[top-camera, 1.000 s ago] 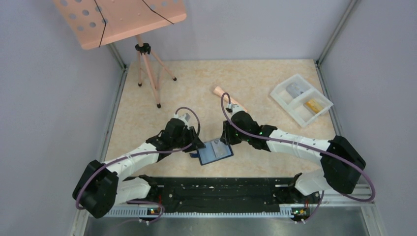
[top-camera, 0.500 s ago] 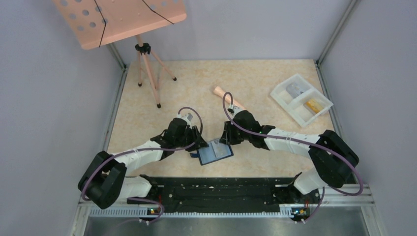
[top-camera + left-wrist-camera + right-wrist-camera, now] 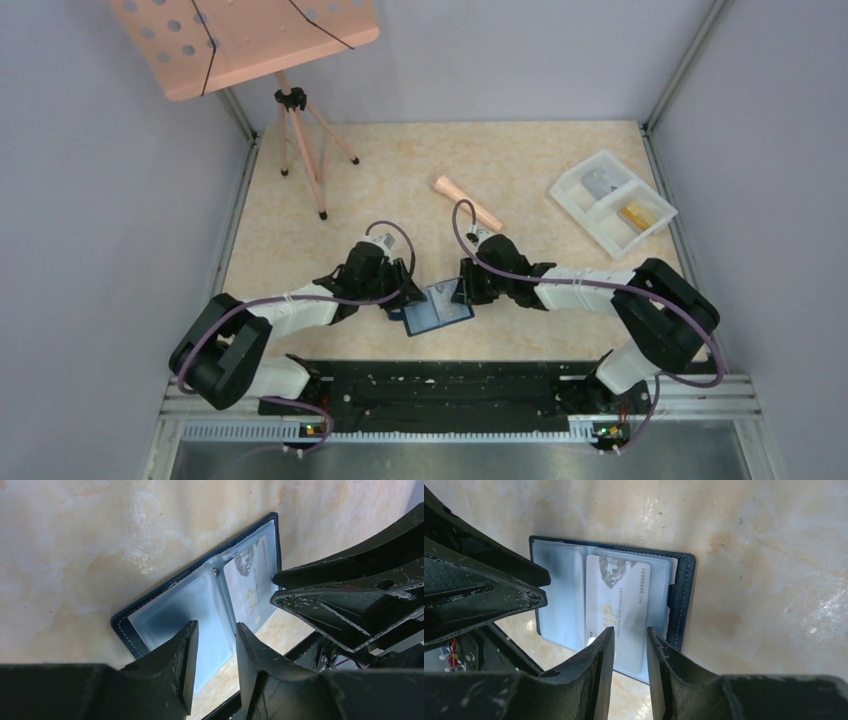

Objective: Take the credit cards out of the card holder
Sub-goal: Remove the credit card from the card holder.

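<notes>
Bench (image 3: 560,150): left arm (image 3: 300,308) and right arm (image 3: 580,290) elbows drawn nearer card holder (image 3: 437,309) than before. Holder unmoved, open flat. Pale card (image 3: 616,610) in holder's right-arm-side pocket. Left fingers (image 3: 186,650) slightly parted over holder's other pocket. Right fingers (image 3: 605,650) slightly parted over card, nothing clamped.

Both elbows swung inward, right claw (image 3: 462,291) edged nearer over card holder (image 3: 438,311)

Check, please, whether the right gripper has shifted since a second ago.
Yes: the right gripper has drawn toward the near edge, away from the peach stick.
</notes>
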Action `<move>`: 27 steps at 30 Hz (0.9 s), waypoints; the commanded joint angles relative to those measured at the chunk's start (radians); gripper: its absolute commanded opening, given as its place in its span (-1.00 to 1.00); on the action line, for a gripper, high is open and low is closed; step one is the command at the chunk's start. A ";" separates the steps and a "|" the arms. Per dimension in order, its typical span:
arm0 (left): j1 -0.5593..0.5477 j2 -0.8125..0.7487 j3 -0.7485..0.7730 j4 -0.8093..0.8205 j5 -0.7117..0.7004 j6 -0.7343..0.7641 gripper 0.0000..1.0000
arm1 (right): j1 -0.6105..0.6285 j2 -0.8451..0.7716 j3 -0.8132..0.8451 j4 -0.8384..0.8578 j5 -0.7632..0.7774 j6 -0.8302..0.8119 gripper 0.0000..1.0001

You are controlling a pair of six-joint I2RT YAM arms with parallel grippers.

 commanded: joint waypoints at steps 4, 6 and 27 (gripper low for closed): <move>-0.002 0.012 -0.021 0.077 0.019 0.001 -0.20 | -0.010 0.019 -0.043 0.096 -0.045 0.037 -0.43; -0.003 0.012 -0.024 0.081 0.022 0.001 -0.19 | -0.010 0.020 -0.050 0.111 -0.054 0.046 -0.44; -0.019 0.106 -0.027 0.178 0.051 -0.020 -0.17 | -0.010 0.030 -0.085 0.162 -0.074 0.072 -0.52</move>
